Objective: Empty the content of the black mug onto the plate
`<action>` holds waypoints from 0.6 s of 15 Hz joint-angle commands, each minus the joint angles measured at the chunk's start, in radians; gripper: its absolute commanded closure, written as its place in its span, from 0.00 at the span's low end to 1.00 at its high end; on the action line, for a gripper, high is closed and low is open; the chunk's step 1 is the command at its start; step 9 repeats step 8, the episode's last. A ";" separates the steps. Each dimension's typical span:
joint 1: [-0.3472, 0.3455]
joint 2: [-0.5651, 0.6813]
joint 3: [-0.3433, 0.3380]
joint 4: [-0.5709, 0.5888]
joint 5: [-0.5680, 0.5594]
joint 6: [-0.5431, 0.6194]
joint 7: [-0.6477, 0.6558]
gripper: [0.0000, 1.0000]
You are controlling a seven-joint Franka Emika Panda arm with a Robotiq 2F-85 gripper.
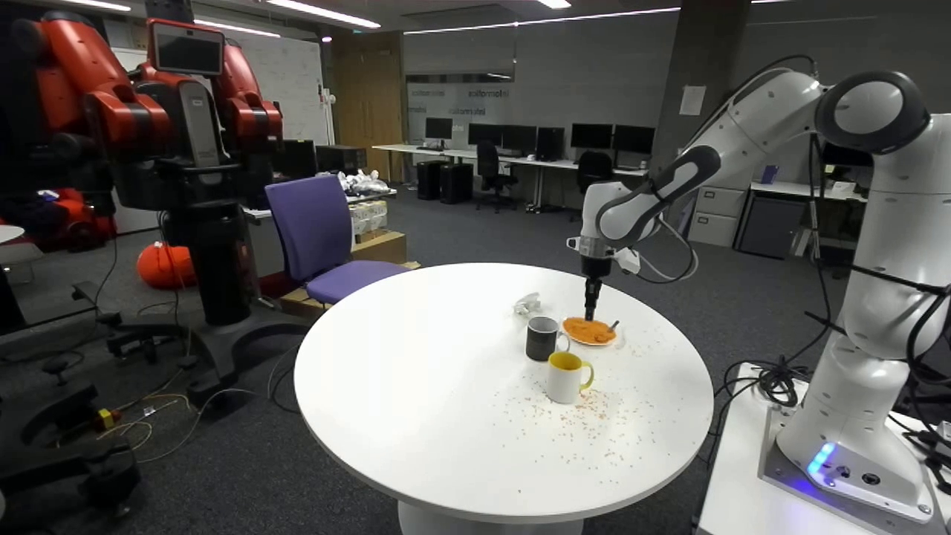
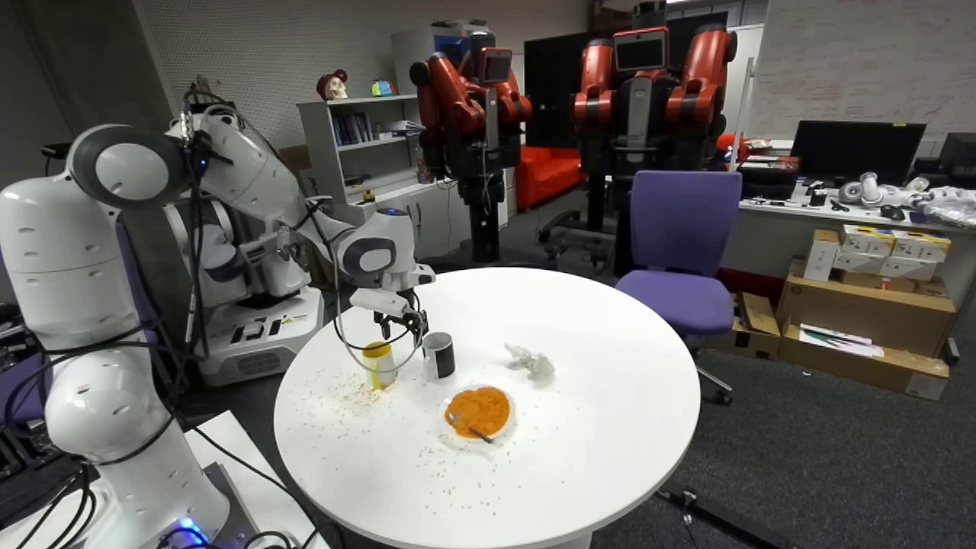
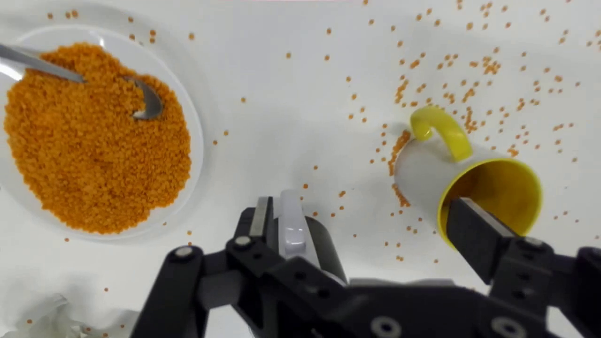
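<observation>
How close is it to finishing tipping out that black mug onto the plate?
Possibly poured: the plate is heaped with orange grains, and the black mug stands upright on the table. In hand: nothing; the gripper hangs open. Left to do: perhaps only backing away, but the mug's bottom isn't visible, so I can't say whether it's empty.

One black mug point(image 1: 540, 342), one white-and-yellow mug point(image 1: 562, 384), one plate point(image 3: 197, 141) and one spoon point(image 3: 42, 65) on one round table point(image 1: 386, 386)
That makes two mugs with two handles point(image 3: 443, 127), one apiece. The orange grains point(image 3: 94, 150) form one heap on the plate; the loose ones strewn across the table are too many to count. Also on the table: one crumpled white scrap point(image 2: 532, 364). One arm point(image 1: 780, 111) carries one gripper point(image 3: 367, 218), which has two fingers point(image 3: 474, 239). In an exterior view, beyond the table, stand two red robots point(image 2: 637, 114) and one red sofa point(image 2: 545, 175).
</observation>
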 commanded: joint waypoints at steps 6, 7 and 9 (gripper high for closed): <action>0.052 -0.402 -0.120 -0.295 0.040 -0.044 -0.034 0.00; 0.066 -0.289 -0.117 -0.208 0.011 -0.046 0.006 0.00; 0.070 -0.326 -0.130 -0.236 0.010 -0.046 0.006 0.00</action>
